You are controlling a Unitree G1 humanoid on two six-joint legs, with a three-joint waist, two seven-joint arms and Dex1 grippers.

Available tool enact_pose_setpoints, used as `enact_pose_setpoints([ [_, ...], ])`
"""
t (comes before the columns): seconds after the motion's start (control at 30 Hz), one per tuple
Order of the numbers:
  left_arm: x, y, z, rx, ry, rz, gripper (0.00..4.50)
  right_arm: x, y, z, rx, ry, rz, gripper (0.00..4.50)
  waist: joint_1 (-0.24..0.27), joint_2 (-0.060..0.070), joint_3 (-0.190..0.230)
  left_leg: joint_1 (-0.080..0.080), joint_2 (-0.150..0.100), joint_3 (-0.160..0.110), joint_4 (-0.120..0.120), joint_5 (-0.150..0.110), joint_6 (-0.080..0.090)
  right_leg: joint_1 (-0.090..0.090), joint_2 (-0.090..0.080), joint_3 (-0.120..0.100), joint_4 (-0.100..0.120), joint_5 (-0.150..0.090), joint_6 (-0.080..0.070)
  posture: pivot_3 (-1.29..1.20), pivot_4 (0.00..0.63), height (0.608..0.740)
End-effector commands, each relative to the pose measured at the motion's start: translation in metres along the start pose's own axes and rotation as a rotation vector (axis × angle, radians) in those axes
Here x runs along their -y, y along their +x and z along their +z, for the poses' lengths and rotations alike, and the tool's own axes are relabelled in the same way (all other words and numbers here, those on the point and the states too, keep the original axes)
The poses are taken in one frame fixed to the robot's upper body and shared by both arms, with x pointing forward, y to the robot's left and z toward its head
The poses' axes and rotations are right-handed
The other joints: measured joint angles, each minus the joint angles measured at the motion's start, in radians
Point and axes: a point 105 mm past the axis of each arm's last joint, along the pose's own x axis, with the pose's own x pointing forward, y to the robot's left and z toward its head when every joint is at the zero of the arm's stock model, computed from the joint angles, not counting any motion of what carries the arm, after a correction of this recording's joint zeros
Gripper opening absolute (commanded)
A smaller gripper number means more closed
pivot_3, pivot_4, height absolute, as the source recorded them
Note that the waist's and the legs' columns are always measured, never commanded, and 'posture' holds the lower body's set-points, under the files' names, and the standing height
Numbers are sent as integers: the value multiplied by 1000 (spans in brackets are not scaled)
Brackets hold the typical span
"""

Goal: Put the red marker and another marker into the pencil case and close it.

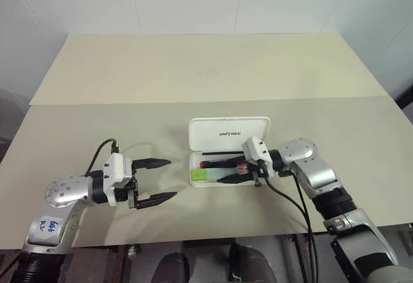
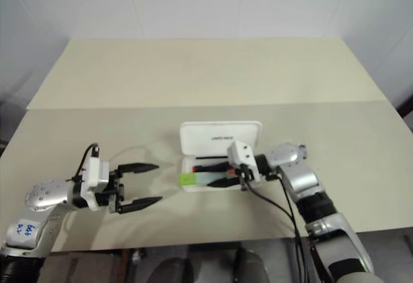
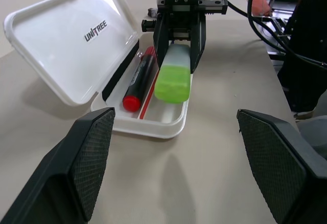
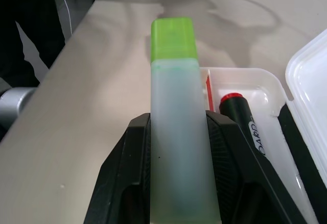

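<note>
case: i see the flat white hard plastic pencil case (image 1: 229,131) lying open on the beige table (image 1: 193,70), its lid with the dark "unitree" letters tilted up on the far side.
red marker: the slim black marker with the bright red cap (image 3: 140,80) lies inside the lower half of the case, next to a thin red stripe on the tray bottom.
green marker: the short thick highlighter with the lime-green cap and pale body (image 4: 176,127) is over the tray, its cap pointing toward my left arm; i cannot tell if it touches the bottom.
right claw: my right gripper (image 1: 240,175) is narrow, its two black fingers clamped on the pale body of the highlighter.
left claw: my left gripper (image 1: 158,180) is wide and holds nothing, near the case on its left side, not touching it.
</note>
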Motion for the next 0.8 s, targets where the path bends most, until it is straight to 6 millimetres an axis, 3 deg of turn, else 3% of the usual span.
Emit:
enact_pose_setpoints([
  [0.03,1,0,12,31,51,9,4071,4,-2,7,2,-48,12,1130,1,0,0,0,0,0,0,0,0,0,0,0,0,0,0,0,150,740],
  [0.2,1,0,12,33,52,15,4071,6,-4,6,-4,-35,16,1130,-1,0,0,0,0,0,0,0,0,0,0,0,0,0,0,0,150,740],
  [0.5,-1,2,12,36,56,16,4071,9,-10,10,-2,-43,4,4297,0,0,0,0,0,0,0,0,0,0,0,0,0,0,0,0,150,740],
  [0.53,-1,2,12,37,56,16,4071,9,-10,13,4,-49,2,4454,0,0,0,0,0,0,0,0,0,0,0,0,0,0,0,0,150,740],
  [0.8,-2,6,12,46,59,-3,4071,-3,-10,40,122,-47,1,4454,3,0,0,0,0,-1,0,0,0,-1,0,0,1,0,0,0,150,740],
])
